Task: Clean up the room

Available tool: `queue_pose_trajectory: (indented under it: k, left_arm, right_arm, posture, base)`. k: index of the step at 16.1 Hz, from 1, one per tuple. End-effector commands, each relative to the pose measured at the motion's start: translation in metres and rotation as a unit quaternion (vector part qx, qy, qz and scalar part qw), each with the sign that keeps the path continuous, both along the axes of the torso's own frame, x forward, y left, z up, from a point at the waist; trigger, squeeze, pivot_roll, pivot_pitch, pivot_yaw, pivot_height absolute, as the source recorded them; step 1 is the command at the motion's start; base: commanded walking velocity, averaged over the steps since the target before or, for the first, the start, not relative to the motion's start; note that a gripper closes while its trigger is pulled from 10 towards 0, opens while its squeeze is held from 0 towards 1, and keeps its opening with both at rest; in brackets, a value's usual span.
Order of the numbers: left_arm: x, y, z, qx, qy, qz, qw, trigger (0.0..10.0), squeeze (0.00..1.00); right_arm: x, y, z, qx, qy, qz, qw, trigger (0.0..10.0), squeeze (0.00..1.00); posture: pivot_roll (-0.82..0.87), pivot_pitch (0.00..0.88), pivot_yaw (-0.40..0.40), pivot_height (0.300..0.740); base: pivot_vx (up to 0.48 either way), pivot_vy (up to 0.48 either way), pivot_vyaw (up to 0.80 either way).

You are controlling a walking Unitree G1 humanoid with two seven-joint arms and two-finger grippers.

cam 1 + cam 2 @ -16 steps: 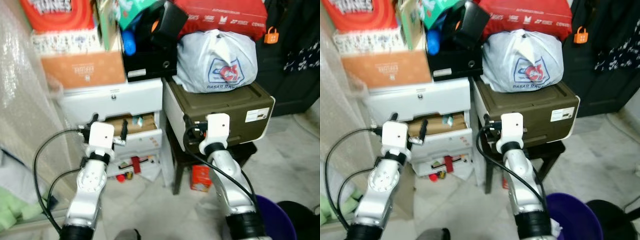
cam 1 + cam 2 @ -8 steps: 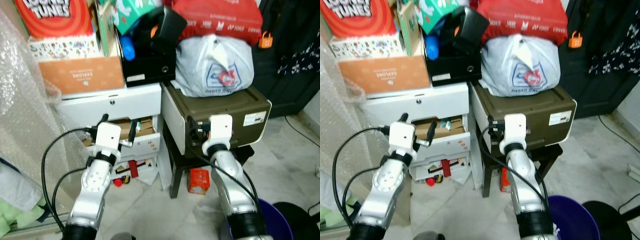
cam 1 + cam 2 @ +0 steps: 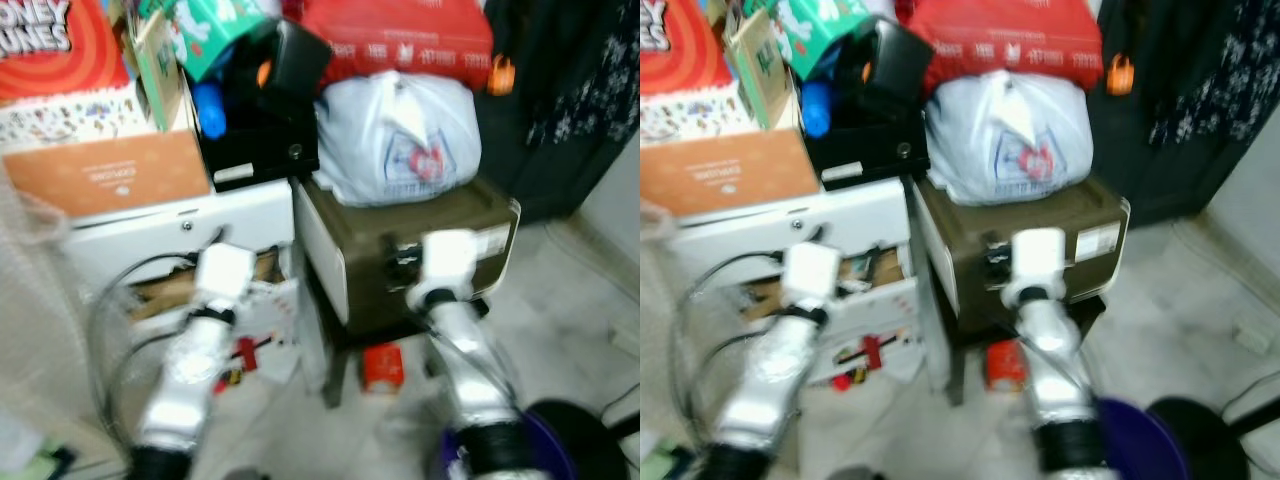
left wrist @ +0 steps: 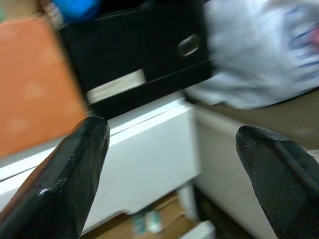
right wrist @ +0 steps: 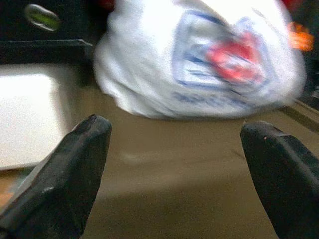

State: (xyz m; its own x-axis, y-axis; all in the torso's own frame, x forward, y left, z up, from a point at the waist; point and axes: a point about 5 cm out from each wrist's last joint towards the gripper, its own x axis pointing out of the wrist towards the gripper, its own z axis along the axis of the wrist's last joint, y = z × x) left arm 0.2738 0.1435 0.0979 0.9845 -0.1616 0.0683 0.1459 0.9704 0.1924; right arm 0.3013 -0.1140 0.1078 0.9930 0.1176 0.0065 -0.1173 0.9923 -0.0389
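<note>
Clutter stack, blurred frames. White plastic bag (image 3: 398, 140) with a red and blue logo sits on top of an olive-brown storage box (image 3: 420, 250), which rests on a dark stool (image 3: 340, 350). A red flat package (image 3: 400, 40) lies on the bag. Just beside the box, to its left, stands a white drawer cabinet (image 3: 200, 230); one drawer (image 3: 250, 290) is pulled out, with cardboard and small items inside, too blurred to name. On the cabinet top: a black box (image 3: 262, 140) with a round metal latch, an orange cardboard box (image 3: 105, 175) to its left, and a red printed carton (image 3: 50, 50) above that. A blue object (image 3: 208, 105) and a teal package (image 3: 205, 25) sit on the black box.

On the floor under the stool: a small red box (image 3: 380, 367). Near the cabinet's foot: red small items (image 3: 240, 355), not identifiable. A purple bin (image 3: 1140, 445) is at the lower right, near the right arm's base.

Left end effector (image 4: 169, 144): raised in front of the cabinet, fingers (image 4: 65, 184) spread wide apart, nothing between them; facing the black box and cabinet top.

Right end effector (image 5: 174, 144): raised in front of the storage box, fingers (image 5: 60, 179) likewise spread wide, holding nothing; facing the white bag and the box lid.

Dark fabric (image 3: 580, 90) hangs at the right behind the box.
</note>
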Motion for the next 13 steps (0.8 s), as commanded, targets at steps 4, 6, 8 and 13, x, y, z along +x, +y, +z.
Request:
queue_pose_trajectory:
  k: [4, 6, 8, 13]
  left_arm:
    - [0.0003, -0.0091, 0.0052, -0.014, -0.013, -0.01, 1.0, 10.0, 0.0]
    - [0.0001, -0.0093, 0.0052, -0.016, -0.013, -0.013, 1.0, 10.0, 0.0]
    - [-0.0001, -0.0097, 0.0054, -0.019, -0.012, -0.018, 1.0, 10.0, 0.0]
    - [-0.0002, -0.0114, 0.005, -0.021, -0.011, -0.024, 0.999, 10.0, 0.0]
  right_arm:
    - [-0.0016, -0.0113, -0.0034, -0.011, 0.005, -0.013, 1.0, 10.0, 0.0]
    - [-0.0027, -0.0092, -0.0026, -0.015, 0.002, -0.009, 1.0, 10.0, 0.0]
    - [-0.0029, -0.0085, -0.0022, -0.017, 0.001, -0.006, 1.0, 10.0, 0.0]
    - [-0.0026, -0.0102, -0.0026, -0.018, 0.001, -0.01, 1.0, 10.0, 0.0]
  posture:
    - [0.01, 0.0, 0.0, 0.74]
    - [0.01, 0.0, -0.001, 0.74]
    - [0.01, 0.0, 0.0, 0.74]
    - [0.01, 0.0, -0.002, 0.74]
  base:
    - [0.069, 0.0, 0.0]
    - [0.0, 0.0, 0.0]
    - [0.0, 0.0, 0.0]
    - [0.0, 0.0, 0.8]
